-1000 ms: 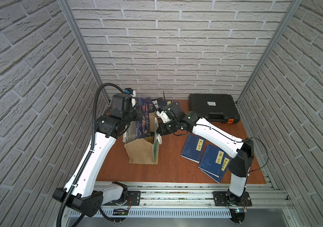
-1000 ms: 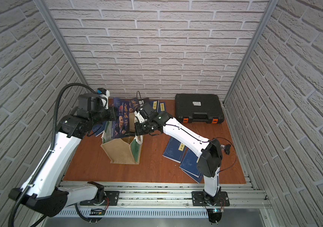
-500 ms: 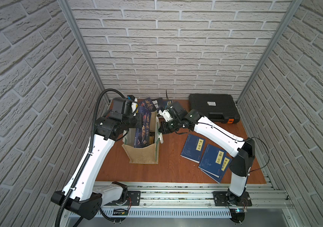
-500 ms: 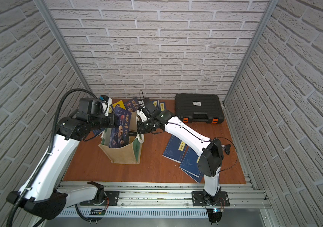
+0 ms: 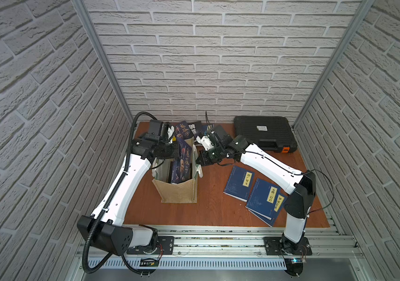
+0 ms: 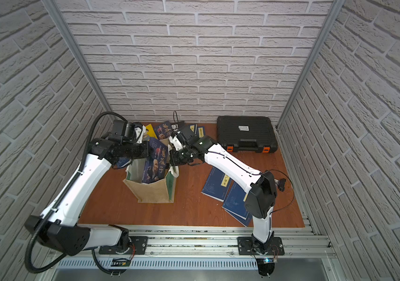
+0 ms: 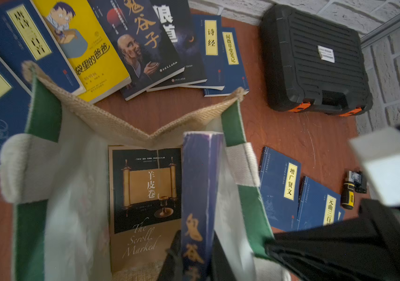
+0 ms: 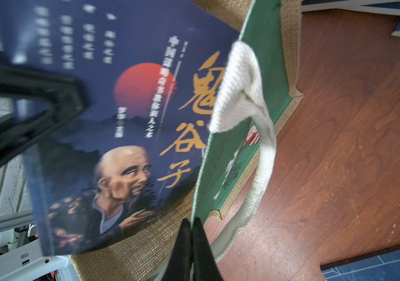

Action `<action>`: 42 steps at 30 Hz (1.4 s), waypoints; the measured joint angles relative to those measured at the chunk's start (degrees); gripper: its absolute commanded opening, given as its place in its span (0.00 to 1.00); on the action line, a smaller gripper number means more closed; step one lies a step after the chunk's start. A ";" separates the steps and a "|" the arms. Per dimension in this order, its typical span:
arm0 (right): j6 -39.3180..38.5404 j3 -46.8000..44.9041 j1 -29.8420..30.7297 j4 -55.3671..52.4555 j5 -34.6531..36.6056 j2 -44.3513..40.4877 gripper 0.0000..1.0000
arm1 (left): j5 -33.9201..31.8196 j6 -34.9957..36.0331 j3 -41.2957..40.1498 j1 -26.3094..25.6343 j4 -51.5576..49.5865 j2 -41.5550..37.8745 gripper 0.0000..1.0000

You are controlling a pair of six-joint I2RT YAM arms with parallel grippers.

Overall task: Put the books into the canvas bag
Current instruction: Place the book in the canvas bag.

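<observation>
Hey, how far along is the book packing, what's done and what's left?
Done: one scroll-cover book lies inside the canvas bag. In hand: the left gripper holds a gold-lettered book partly down in the bag, while the right gripper pinches the bag's green side open. Left: the row of books behind the bag and the navy books beside the right arm.

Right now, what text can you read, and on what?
"鬼谷子": dark book half inside the canvas bag.
"羊皮卷", "The Scroll Marked": tan book inside the bag.
"诗经": navy book near the wall.
"增广贤文": navy book beside the bag.
Label on the black case, bag lettering: too small or blurred.
</observation>
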 measured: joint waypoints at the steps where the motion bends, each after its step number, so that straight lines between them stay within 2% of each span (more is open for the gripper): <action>1: -0.07 0.00 -0.04 0.00 -0.09 0.00 0.05 | 0.66 -0.59 -0.07 0.42 0.52 1.18 0.00; 5: -0.42 0.00 -0.26 0.04 -0.11 0.00 0.06 | 3.32 -2.51 -1.01 0.72 3.58 5.38 0.00; 12: -1.03 0.00 -0.59 0.04 -0.31 0.00 0.06 | 6.93 -4.50 -7.39 2.32 10.67 7.82 0.00; 18: -1.40 0.00 -0.81 0.04 -0.39 0.00 0.05 | 7.13 -3.28 -14.95 5.18 16.39 9.03 0.00; 22: -1.55 0.00 -0.96 0.09 -0.39 0.00 0.06 | 7.96 -1.73 -16.52 6.40 18.64 10.34 0.00; 26: -1.55 0.00 -1.07 0.09 -0.44 0.00 0.06 | 7.30 0.33 -16.55 6.60 18.95 10.47 0.31; 29: -1.57 0.00 -1.14 0.09 -0.61 0.00 0.06 | 4.35 2.71 -15.98 6.64 18.47 10.49 0.41; 34: -1.68 0.00 -1.27 0.07 -0.90 0.00 0.06 | 1.20 5.44 -13.44 6.69 16.68 8.26 0.39; 39: -1.81 0.00 -1.42 0.02 -1.18 0.00 0.05 | -0.31 7.98 -10.43 5.68 15.85 2.05 0.19; 42: -1.90 0.00 -1.46 0.02 -1.22 0.00 0.05 | -1.44 9.68 -9.38 2.34 15.28 -0.26 0.16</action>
